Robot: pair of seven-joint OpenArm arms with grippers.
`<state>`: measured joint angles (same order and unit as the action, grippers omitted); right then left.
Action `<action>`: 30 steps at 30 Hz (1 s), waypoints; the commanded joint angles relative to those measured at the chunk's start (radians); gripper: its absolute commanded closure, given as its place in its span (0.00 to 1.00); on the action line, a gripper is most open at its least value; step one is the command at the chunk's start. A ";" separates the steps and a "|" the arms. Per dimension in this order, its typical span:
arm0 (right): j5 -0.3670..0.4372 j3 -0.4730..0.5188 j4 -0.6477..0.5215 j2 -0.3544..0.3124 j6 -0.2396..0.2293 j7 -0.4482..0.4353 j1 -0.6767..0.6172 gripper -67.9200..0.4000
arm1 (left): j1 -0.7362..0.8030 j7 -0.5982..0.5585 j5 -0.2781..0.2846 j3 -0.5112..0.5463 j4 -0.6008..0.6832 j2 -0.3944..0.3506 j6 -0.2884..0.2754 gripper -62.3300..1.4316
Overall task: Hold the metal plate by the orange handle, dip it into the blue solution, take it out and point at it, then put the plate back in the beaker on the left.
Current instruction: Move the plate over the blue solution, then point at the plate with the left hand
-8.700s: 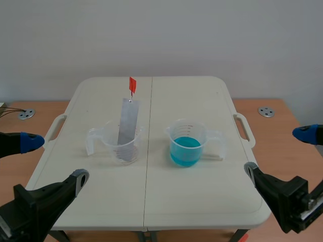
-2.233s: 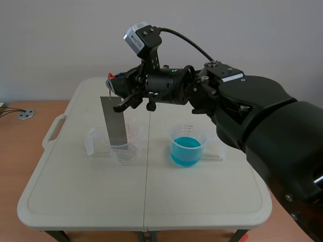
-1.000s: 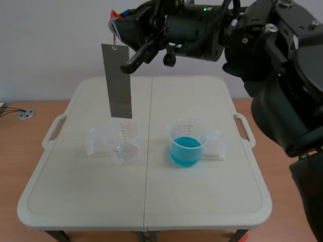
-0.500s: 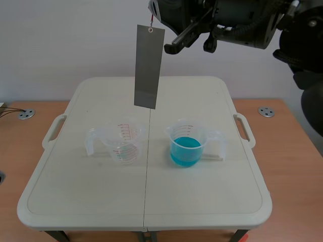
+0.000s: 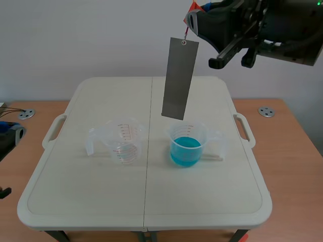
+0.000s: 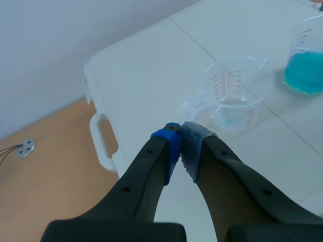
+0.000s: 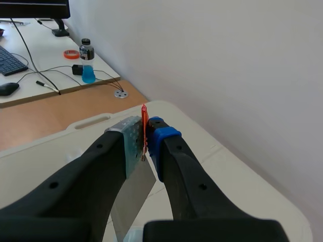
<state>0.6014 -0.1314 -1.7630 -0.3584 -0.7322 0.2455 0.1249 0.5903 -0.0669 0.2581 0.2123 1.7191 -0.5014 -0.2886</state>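
Plate (image 5: 179, 78): hangs below the right end effector (image 5: 194, 14), which pinches its orange handle (image 7: 144, 120); long axis near vertical, lower edge just above the rim of the blue beaker (image 5: 187, 145), on the side toward the empty beaker (image 5: 121, 143). Left end effector (image 6: 180, 138): pressed together on nothing, well apart, empty beaker ahead of it. Right wrist view shows the pinch; only the scene view shows edge against rim.

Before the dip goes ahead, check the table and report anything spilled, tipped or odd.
Nothing stands out. The clear beaker and the beaker of blue solution stand upright on the table, no spill visible. The metal plate hangs clear of both, slightly tilted, held at its orange handle by the right gripper.
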 commanded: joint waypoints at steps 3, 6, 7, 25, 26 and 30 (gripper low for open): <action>0.038 0.042 -0.021 -0.024 -0.003 -0.016 -0.005 0.98 | -0.053 0.022 -0.024 -0.066 0.007 0.002 0.002 0.95; 0.047 0.062 -0.021 -0.038 -0.013 -0.015 -0.014 0.97 | -0.109 0.036 -0.047 -0.134 0.006 0.002 0.002 0.95; 0.047 0.068 -0.021 -0.040 -0.013 -0.014 -0.015 0.97 | -0.132 0.043 -0.054 -0.158 0.006 0.002 0.002 0.95; 0.058 0.105 -0.022 -0.051 -0.013 -0.015 -0.026 0.98 | -0.553 0.139 -0.163 -0.532 -0.196 0.103 0.002 0.95; 0.058 0.105 -0.022 -0.051 -0.013 -0.014 -0.026 0.98 | -0.569 0.151 -0.180 -0.542 -0.209 0.120 0.002 0.95; 0.058 0.105 -0.022 -0.051 -0.013 -0.014 -0.026 0.98 | -0.628 0.184 -0.243 -0.588 -0.270 0.181 0.002 0.95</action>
<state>0.6441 -0.0322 -1.7630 -0.3962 -0.7399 0.2455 0.0849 -0.0303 0.1265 0.0154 -0.3714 1.4414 -0.3302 -0.2886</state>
